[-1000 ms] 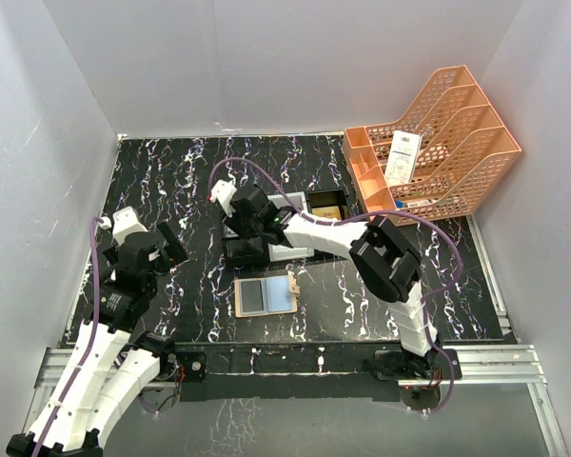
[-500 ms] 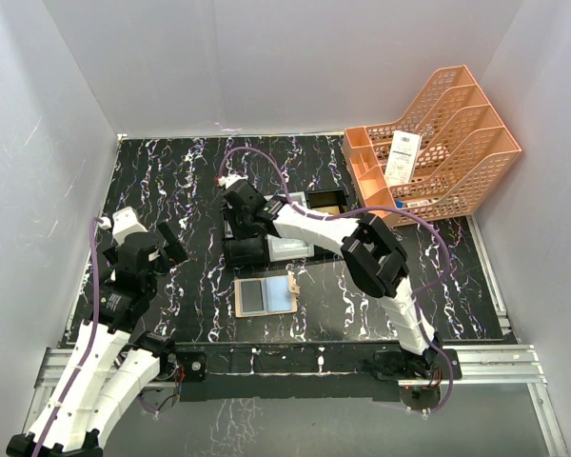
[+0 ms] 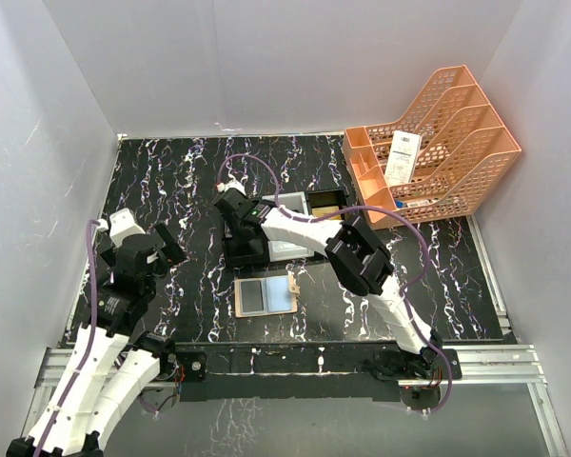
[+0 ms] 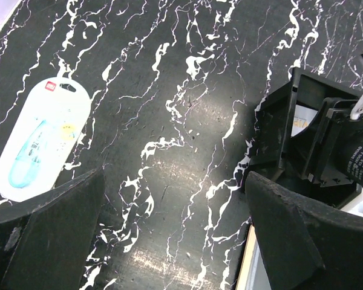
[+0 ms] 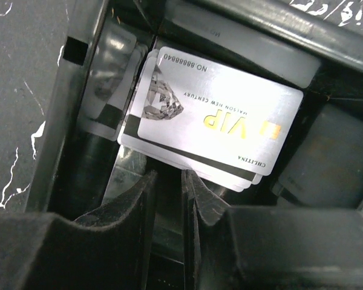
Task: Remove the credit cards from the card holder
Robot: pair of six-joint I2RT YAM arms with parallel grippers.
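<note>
The top external view looks steeply down over the whole table (image 3: 190, 181). Each wrist view looks close past its own gripper; all share the tray (image 3: 266, 249).

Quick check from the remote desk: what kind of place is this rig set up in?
Most likely a staged lab test cell rather than a real office: plain white walls box in a black marbled table, with desk props such as an orange file rack and a card tray.
</note>
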